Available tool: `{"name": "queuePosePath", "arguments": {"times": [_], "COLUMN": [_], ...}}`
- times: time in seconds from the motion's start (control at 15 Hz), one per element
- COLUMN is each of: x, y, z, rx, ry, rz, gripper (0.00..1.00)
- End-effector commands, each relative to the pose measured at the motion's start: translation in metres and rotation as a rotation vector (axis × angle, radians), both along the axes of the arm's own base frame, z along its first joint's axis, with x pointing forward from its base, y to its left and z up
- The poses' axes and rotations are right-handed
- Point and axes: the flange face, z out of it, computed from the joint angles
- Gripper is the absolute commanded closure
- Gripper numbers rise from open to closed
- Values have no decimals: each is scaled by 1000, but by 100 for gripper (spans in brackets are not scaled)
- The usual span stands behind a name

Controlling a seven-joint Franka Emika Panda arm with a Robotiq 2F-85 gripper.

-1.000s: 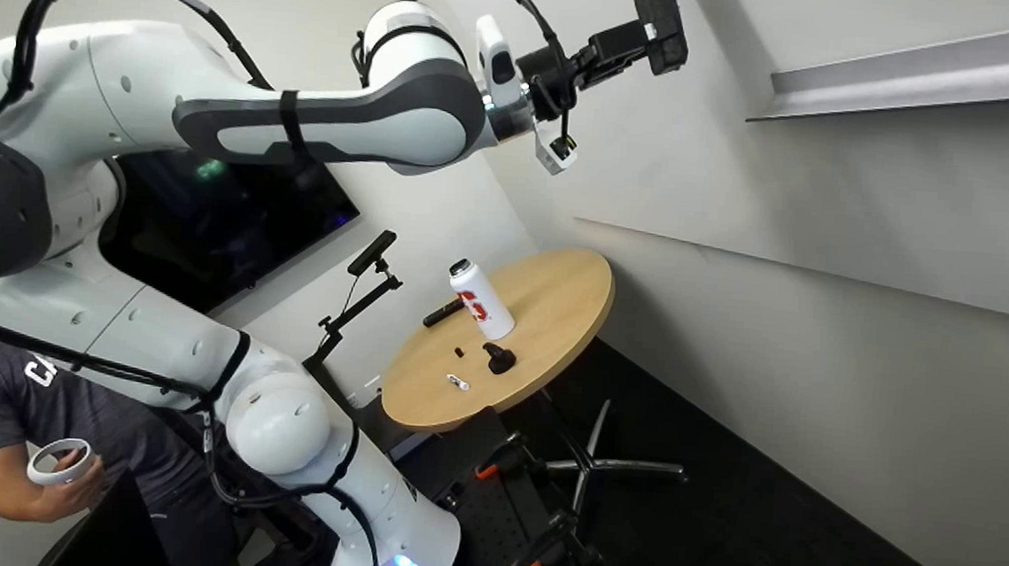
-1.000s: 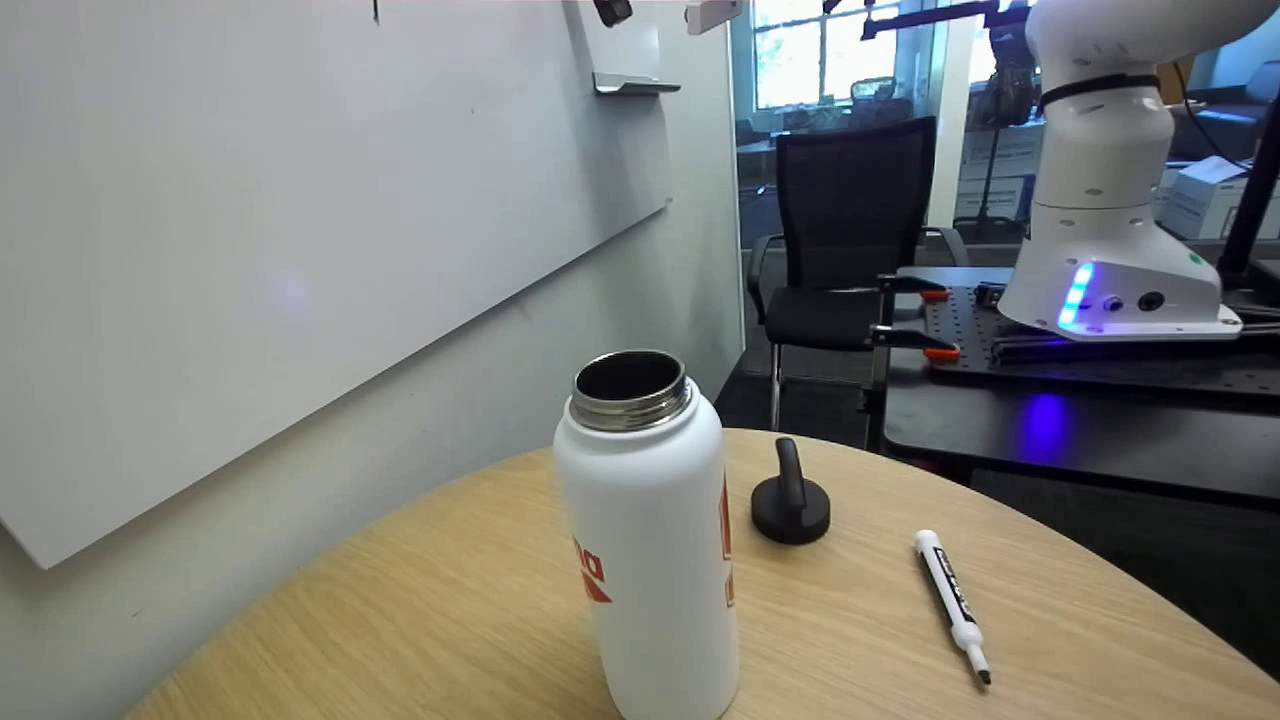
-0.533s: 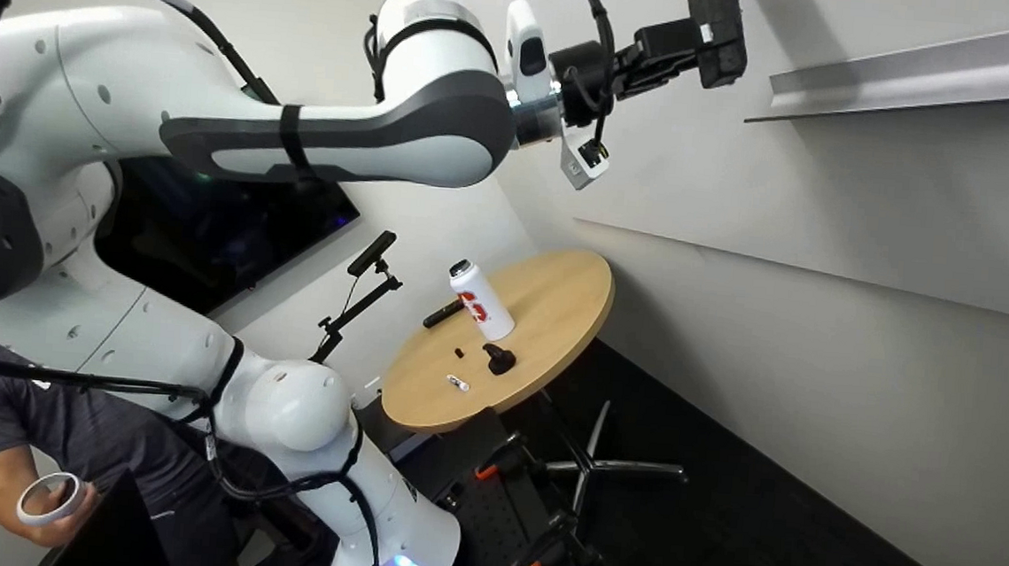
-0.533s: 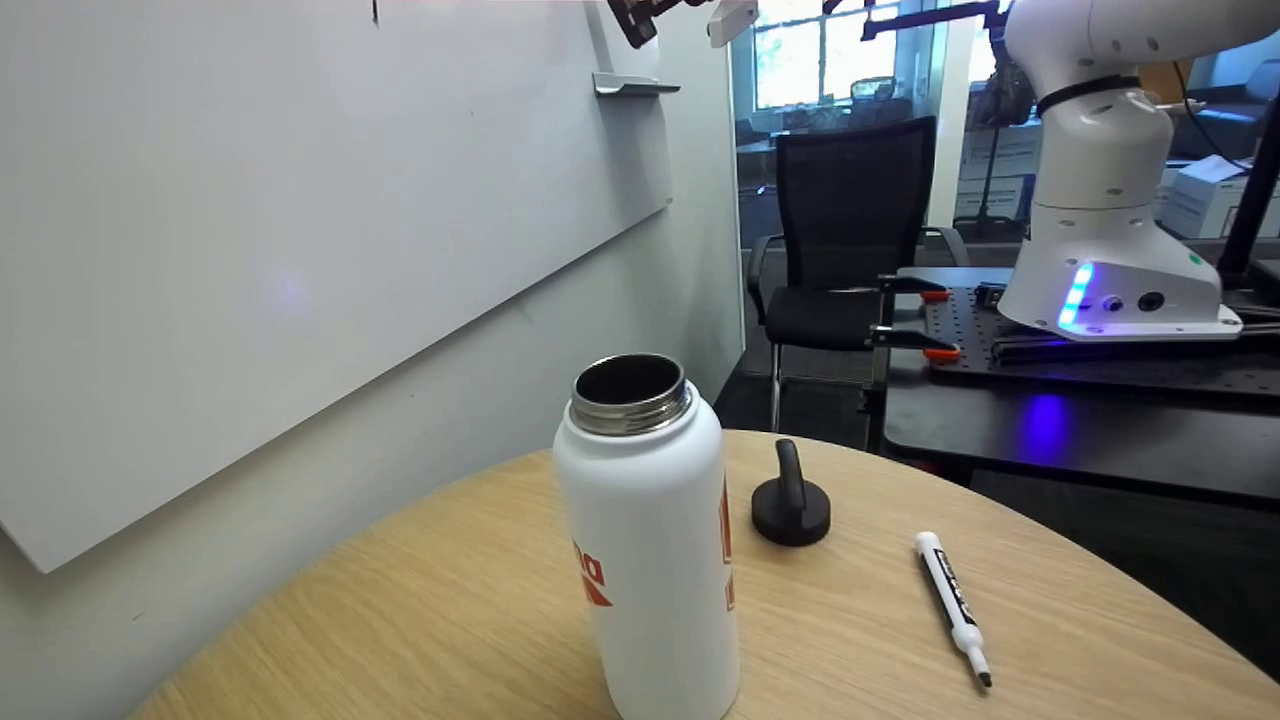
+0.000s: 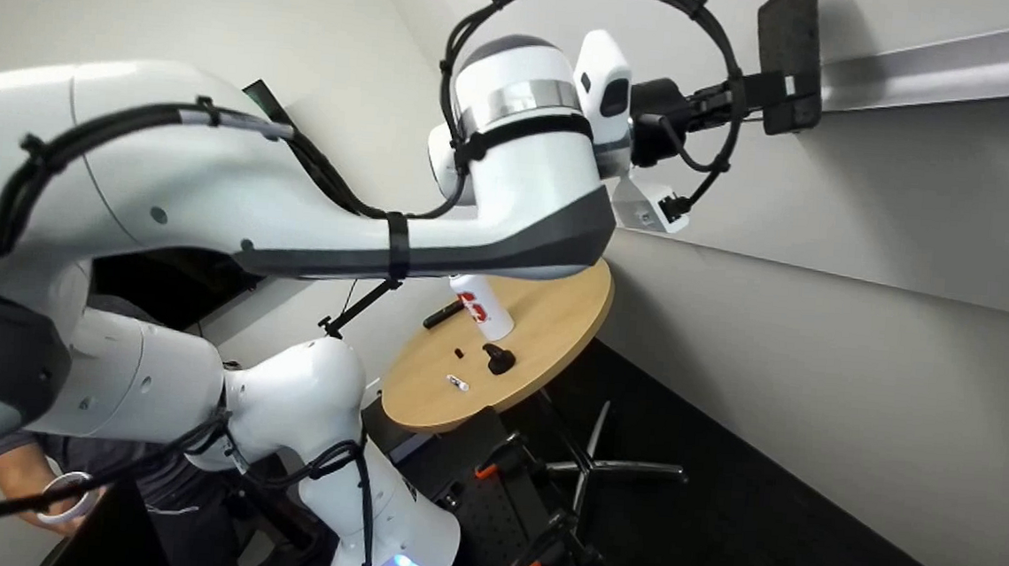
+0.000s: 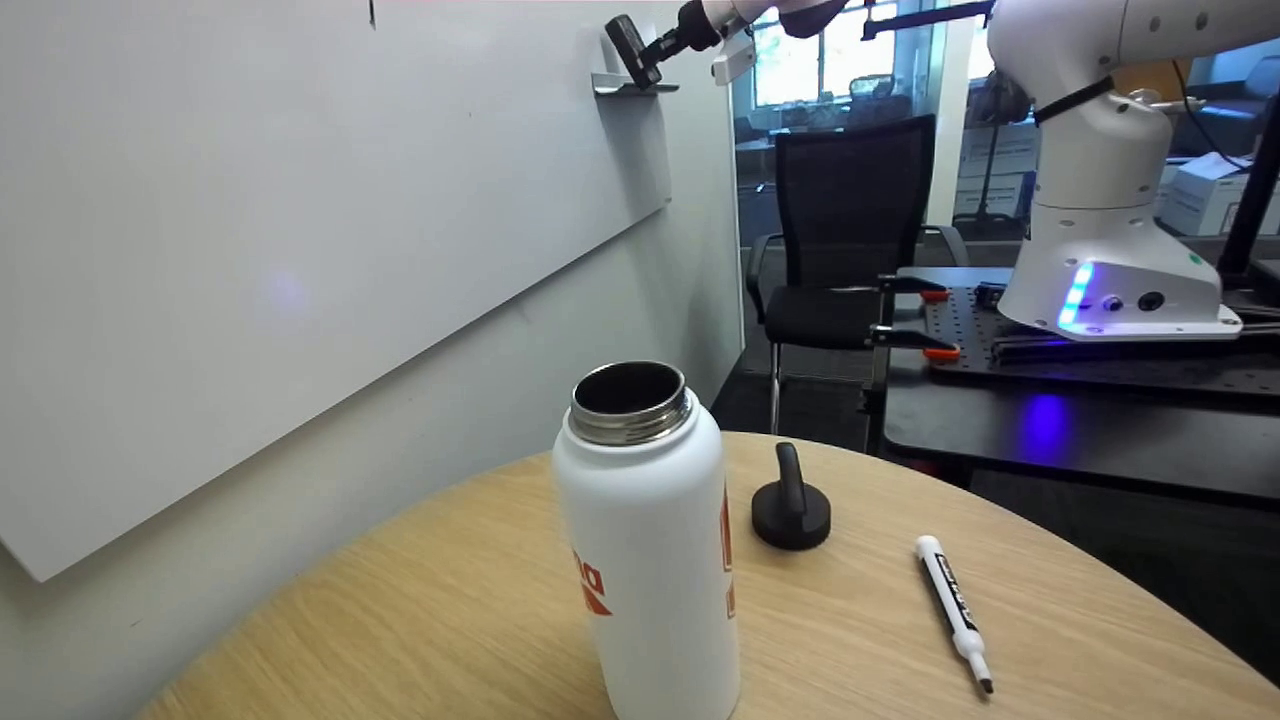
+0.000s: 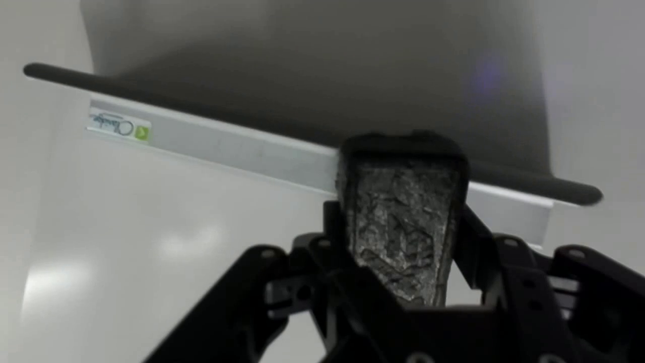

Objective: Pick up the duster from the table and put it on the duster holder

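Note:
The black duster [image 5: 790, 37] is held in my gripper [image 5: 789, 90], with its long side tilted near upright. In an exterior view the duster [image 6: 630, 48] overlaps the near end of the silver duster holder [image 6: 612, 85]. The holder [image 5: 954, 73] runs to the right behind the duster. In the wrist view my gripper's fingers [image 7: 400, 222] press both sides of the duster [image 7: 403, 201], whose worn grey face shows. The holder [image 7: 242, 143] lies beyond it, partly hidden. Whether duster and holder touch, I cannot tell. The round wooden table [image 5: 556, 309] stands well below.
A white-and-red bottle [image 6: 645, 540], a black lid [image 6: 790, 505] and a white marker [image 6: 955, 615] are on the table. The white wall board [image 6: 350, 200] carries the holder. A black chair [image 6: 855, 220] stands near the robot's base. A person [image 5: 179, 491] sits behind the arm.
The arm has reached toward the wall. The duster has moved right and slightly down to the holder's end, and has come fully into sight in both exterior views. It stays gripped.

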Motion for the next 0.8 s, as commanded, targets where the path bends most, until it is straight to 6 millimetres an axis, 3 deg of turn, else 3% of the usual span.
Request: {"name": "queuePosePath", "arguments": {"times": [0.0, 0.33, 0.53, 0.73], "x": [19, -7, -24, -26], "y": [-20, -29, -34, -35], "z": [-6, 14, 38, 51], "rx": [57, 48, -2, -11], "ry": [-55, -110, -153, -146], "rz": [14, 88, 116, 106], "gripper": [71, 71, 71, 71]}}
